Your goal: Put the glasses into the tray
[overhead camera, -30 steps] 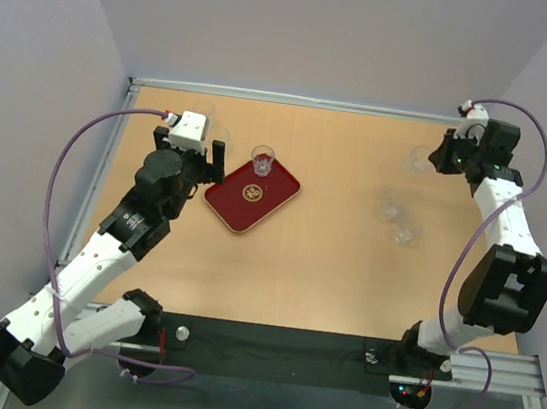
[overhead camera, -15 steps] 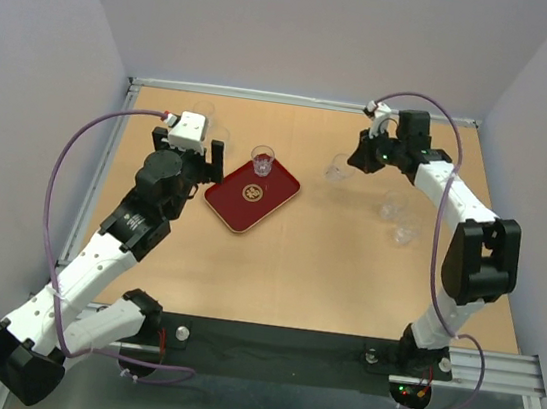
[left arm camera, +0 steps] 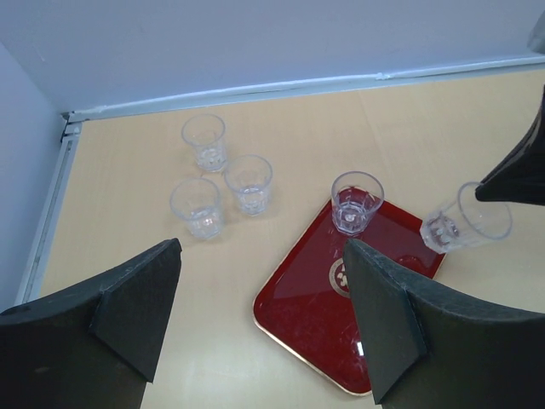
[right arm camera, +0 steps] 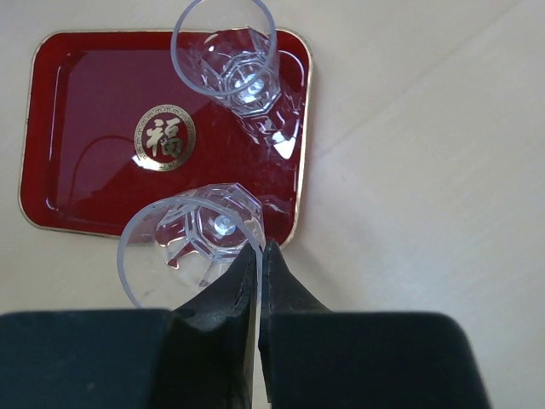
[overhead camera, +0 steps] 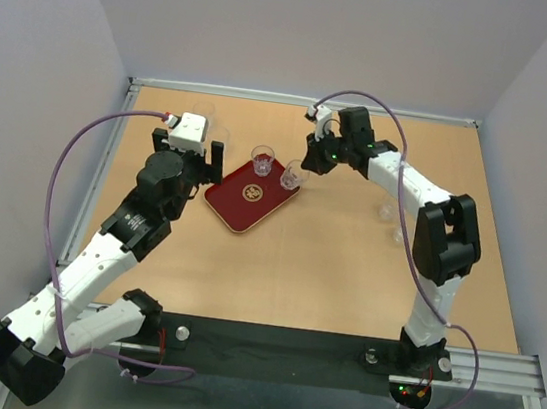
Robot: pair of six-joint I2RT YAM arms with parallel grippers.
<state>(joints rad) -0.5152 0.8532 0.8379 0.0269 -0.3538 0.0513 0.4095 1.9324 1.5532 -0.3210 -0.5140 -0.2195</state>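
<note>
The right fingers (right arm camera: 247, 285) are pinched shut on the rim of one glass (right arm camera: 192, 247), the clear wall caught between them. That glass hangs tilted at the tray's (right arm camera: 94, 102) far right corner, its base above the pale rim; I cannot tell whether it touches the tray. From the left wrist view its mouth tips away from the tray, towards the bare worktop (overhead camera: 326, 262).

A second glass (overhead camera: 262, 160) stands upright on the tray, at the far end, just beside the held one but apart from it. The gold emblem (right arm camera: 164, 137) at the middle of the tray is uncovered.

The left fingers (left arm camera: 136, 302) are spread wide with nothing between them, hovering on the left side of the tray, above the worktop. Beyond them three more glasses stand upright in a loose cluster near the far left corner of the worktop: one at the back (left arm camera: 204, 141), one to its right (left arm camera: 249, 183) and one in front (left arm camera: 195, 206), close together.

Over on the right side of the worktop, well apart from the tray, two faint glasses (overhead camera: 386, 211) (overhead camera: 398, 234) stand near each other.
</note>
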